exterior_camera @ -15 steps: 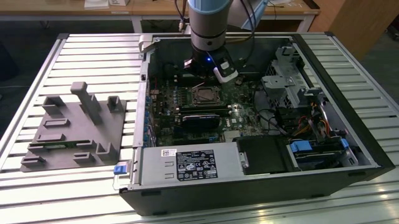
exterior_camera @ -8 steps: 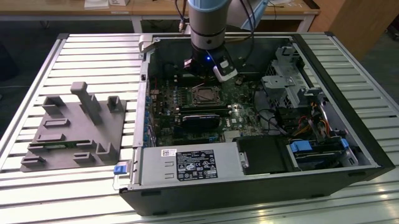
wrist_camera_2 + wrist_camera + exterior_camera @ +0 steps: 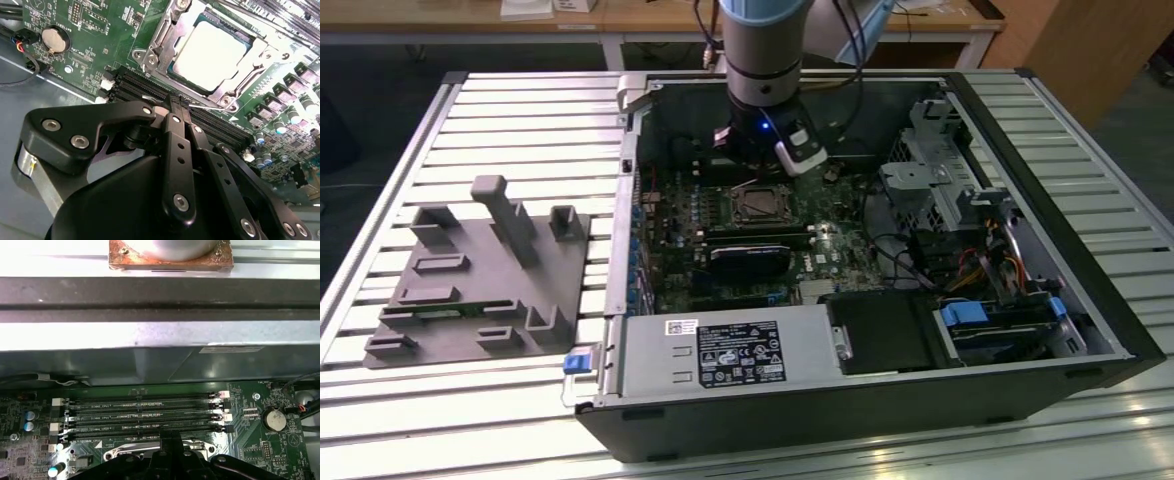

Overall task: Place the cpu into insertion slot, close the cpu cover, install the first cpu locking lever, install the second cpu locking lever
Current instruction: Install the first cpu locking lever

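1. Gripper (image 3: 178,102) is clenched, its two black fingers (image 3: 176,145) pressed together with nothing between them, as the second wrist view shows; the tips sit just beside the near edge of the socket, over the black memory slots (image 3: 135,85).
2. Same gripper (image 3: 169,436) appears in the first wrist view, tips together, over the slot (image 3: 145,427) nearest the socket.
3. Cpu (image 3: 210,52) lies in its socket, dull silver top showing, in the upper middle of the second wrist view.
4. Cover (image 3: 165,37) is a silvery frame lying down around the cpu, whose top shows through the frame's window.
5. Whether the locking levers are latched I cannot tell.
6. In the exterior view the arm (image 3: 762,40) comes down from the top centre of the frame into the open case (image 3: 1107,330), and the gripper (image 3: 761,165) hangs just above the socket (image 3: 761,204) at the frame's middle.
7. Motherboard (image 3: 674,225) lies flat in the case; a black card (image 3: 750,262) stands just below the socket in the frame.
8. Coin battery (image 3: 54,40) sits at the upper left of the second wrist view, and at the right (image 3: 274,419) of the first wrist view.
9. Grey fixture (image 3: 480,275) with upright blocks rests on the slatted table (image 3: 520,140) at the exterior view's left, well apart from the case.
10. Blue-capped capacitors (image 3: 29,420) stand at the left of the first wrist view, beside the slot ends.
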Controlling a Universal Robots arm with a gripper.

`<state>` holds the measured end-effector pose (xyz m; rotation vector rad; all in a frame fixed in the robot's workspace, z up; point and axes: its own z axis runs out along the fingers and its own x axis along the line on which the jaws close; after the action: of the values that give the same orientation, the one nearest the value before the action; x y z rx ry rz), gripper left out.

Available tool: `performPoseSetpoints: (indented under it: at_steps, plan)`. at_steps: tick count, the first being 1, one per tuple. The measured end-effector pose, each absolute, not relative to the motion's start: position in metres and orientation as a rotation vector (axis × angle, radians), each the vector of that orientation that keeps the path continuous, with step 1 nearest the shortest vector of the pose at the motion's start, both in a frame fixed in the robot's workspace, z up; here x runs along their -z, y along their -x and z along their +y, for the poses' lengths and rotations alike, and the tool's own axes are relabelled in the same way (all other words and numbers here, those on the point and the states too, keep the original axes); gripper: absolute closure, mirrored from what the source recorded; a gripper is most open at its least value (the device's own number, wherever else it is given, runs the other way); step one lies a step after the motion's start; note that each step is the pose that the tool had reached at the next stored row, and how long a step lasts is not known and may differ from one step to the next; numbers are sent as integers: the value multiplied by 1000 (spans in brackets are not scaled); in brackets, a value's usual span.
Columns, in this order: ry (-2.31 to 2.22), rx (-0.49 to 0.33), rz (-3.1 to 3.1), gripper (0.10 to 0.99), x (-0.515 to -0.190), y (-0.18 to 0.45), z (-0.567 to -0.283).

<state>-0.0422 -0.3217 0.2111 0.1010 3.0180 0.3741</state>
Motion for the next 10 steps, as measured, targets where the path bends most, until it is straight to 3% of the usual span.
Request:
performPoseSetpoints:
  at_steps: [10]
  plan:
    - [-157,-354,2987,980,-207,47,-320]
